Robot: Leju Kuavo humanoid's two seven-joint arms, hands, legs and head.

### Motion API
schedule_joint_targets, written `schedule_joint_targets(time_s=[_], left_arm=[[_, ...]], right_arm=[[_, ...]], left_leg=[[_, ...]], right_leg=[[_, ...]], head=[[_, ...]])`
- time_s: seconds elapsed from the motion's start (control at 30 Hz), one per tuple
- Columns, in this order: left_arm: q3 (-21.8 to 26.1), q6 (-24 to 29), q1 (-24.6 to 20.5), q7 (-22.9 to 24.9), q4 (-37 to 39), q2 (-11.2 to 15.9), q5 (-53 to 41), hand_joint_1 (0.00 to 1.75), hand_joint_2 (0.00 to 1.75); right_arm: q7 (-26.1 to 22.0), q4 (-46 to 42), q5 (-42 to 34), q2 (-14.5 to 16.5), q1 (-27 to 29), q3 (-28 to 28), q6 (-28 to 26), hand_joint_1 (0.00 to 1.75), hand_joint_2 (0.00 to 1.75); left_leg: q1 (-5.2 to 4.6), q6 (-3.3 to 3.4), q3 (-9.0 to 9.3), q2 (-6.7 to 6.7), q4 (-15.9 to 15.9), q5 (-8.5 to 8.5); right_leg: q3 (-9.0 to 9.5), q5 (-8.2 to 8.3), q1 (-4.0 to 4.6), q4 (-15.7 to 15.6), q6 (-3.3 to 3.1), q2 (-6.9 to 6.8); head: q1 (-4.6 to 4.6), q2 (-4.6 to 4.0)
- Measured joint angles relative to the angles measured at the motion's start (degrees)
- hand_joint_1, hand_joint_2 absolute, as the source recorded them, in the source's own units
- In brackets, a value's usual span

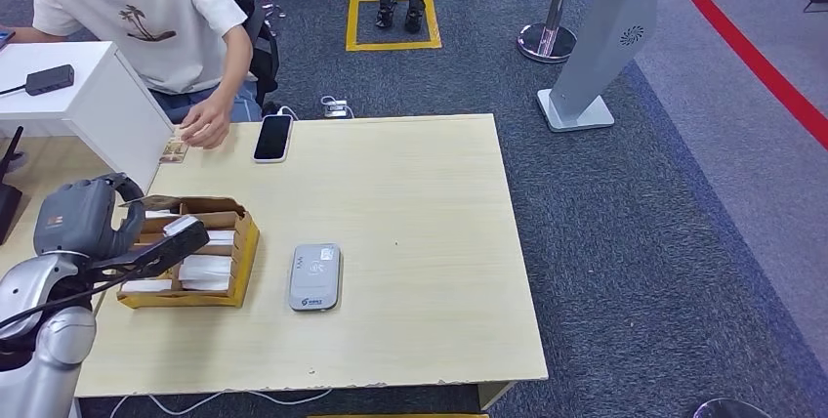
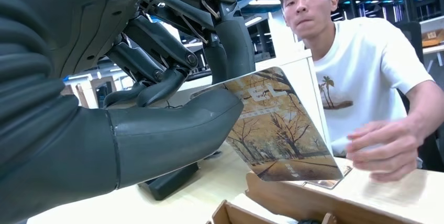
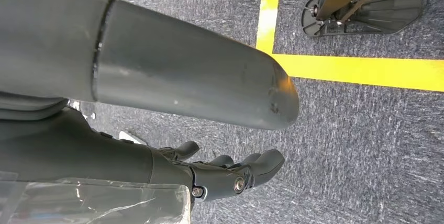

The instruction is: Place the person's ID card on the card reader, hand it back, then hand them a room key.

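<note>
- The left hand (image 2: 157,103) is pinching a room key (image 2: 280,127), a card printed with autumn trees, between thumb and fingers above the wooden box (image 1: 195,254) of cards.
- The person's hand (image 1: 205,125), at twelve o'clock from that box, is raised beside a small card (image 1: 174,151) at the table's (image 1: 420,203) far edge, probably the returned ID.
- The reader (image 1: 314,276), at three o'clock from the box, is lying bare.
- The right hand (image 3: 230,174) is hanging over carpet, fingers loosely curled, holding nothing.
- Judging by this, reading and return are looking done; handing over the key is remaining.
</note>
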Motion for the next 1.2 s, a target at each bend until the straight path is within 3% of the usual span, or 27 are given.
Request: schedule_joint_targets(time_s=[0.2, 0.4, 1.0, 1.03, 1.13, 1.17, 1.2], left_arm=[[1.08, 0.91, -1.51, 1.31, 1.27, -0.92, -4.78, 1.75, 1.75], [2.86, 2.4, -6.49, 1.57, 8.4, -2.81, -10.68, 1.75, 1.75], [4.23, 3.05, -13.61, -0.59, 19.17, -6.97, -13.12, 1.75, 1.75], [4.23, 3.05, -13.74, -0.72, 19.38, -7.1, -13.06, 1.31, 1.75], [4.22, 3.1, -14.16, -1.3, 19.87, -7.5, -12.68, 0.0, 0.44], [4.22, 3.2, -14.3, -1.44, 20.02, -7.64, -12.57, 0.0, 0.0], [4.21, 3.34, -14.45, -1.5, 20.19, -7.81, -12.46, 0.0, 0.0]], right_arm=[[0.44, -0.05, 1.7, 0.0, -0.07, 0.0, 0.43, 0.0, 0.0], [1.57, -0.29, 4.36, 0.08, -0.68, 0.0, 0.64, 0.0, 0.0], [2.06, -0.52, 3.93, 0.24, -0.77, 0.0, 0.67, 0.0, 0.0], [2.04, -0.52, 3.88, 0.24, -0.76, 0.0, 0.66, 0.0, 0.0], [1.95, -0.52, 3.72, 0.24, -0.76, 0.0, 0.64, 0.0, 0.0], [1.93, -0.52, 3.68, 0.24, -0.77, 0.0, 0.64, 0.0, 0.0], [1.92, -0.52, 3.64, 0.24, -0.77, 0.0, 0.64, 0.0, 0.0]], left_leg=[[0.0, 0.0, 0.0, -0.01, 0.0, 0.0], [0.0, -0.02, 0.0, -0.03, 0.01, 0.02], [0.0, -0.03, -0.01, 0.03, 0.01, 0.03], [0.0, -0.03, -0.02, 0.04, 0.01, 0.03], [0.0, -0.03, -0.02, 0.05, 0.01, 0.03], [0.0, -0.03, -0.02, 0.05, 0.01, 0.03], [0.0, -0.03, -0.02, 0.05, 0.01, 0.03]], right_leg=[[0.0, 0.0, 0.0, 0.0, 0.0, 0.0], [0.0, 0.03, 0.0, 0.0, 0.0, -0.01], [-0.03, 0.03, 0.0, 0.0, 0.0, 0.05], [-0.04, 0.03, 0.0, 0.0, 0.0, 0.06], [-0.05, 0.03, 0.0, 0.0, 0.0, 0.08], [-0.05, 0.03, 0.0, 0.0, 0.0, 0.08], [-0.05, 0.03, 0.0, 0.0, 0.0, 0.07]], head=[[0.01, 0.0], [0.0, 0.0], [-0.01, 0.01], [-0.01, 0.01], [-0.01, 0.01], [-0.01, 0.01], [-0.01, 0.01]])
